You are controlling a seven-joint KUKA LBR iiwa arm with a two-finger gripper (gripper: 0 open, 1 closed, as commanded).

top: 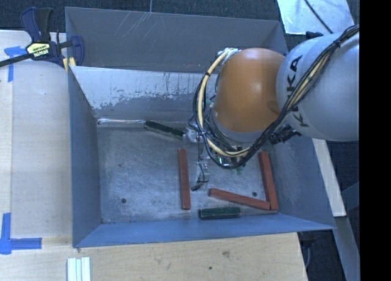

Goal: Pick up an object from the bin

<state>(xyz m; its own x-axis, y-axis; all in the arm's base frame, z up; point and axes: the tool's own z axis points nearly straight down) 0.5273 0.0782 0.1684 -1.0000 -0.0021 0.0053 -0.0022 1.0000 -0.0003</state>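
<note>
— Where is there open room in the bin (82,151)?
— Left of the long brown stick (184,179), the floor is bare up to the wall.
— And the claw (200,176)?
— Just right of that stick. Nobody can tell if it is open or closed. A second brown stick (239,199) lies further right.

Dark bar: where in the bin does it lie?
In the camera view the dark bar lies along the bin's near wall, right of centre. It is just below the slanted red-brown stick and right of the long red-brown stick's lower end.
</note>
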